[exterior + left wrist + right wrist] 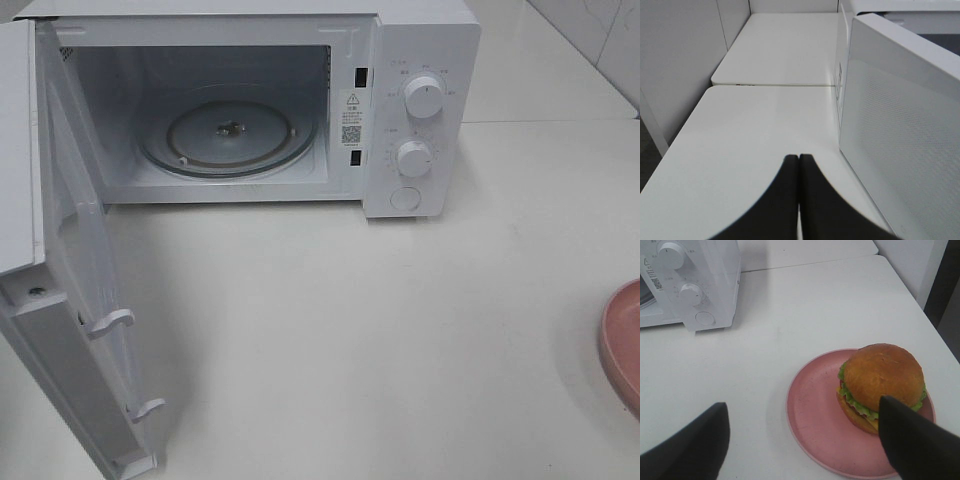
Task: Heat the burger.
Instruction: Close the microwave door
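Note:
The burger (882, 382), with its orange-brown bun and green lettuce frill, sits on a pink plate (812, 415) in the right wrist view. My right gripper (805, 432) hovers open over the plate, one dark finger (912, 442) just in front of the burger, nothing held. In the high view only the plate's rim (622, 340) shows at the right edge; the burger is out of that view. My left gripper (798, 162) is shut on nothing, beside the open microwave door (900, 130). The white microwave (420, 100) stands open with a bare glass turntable (228, 135).
The microwave door (75, 280) swings out to the front left, with its latch hooks facing the table. Two knobs (424, 98) and a round button (404, 198) are on the control panel. White table (360, 340) stretches between the microwave and the plate.

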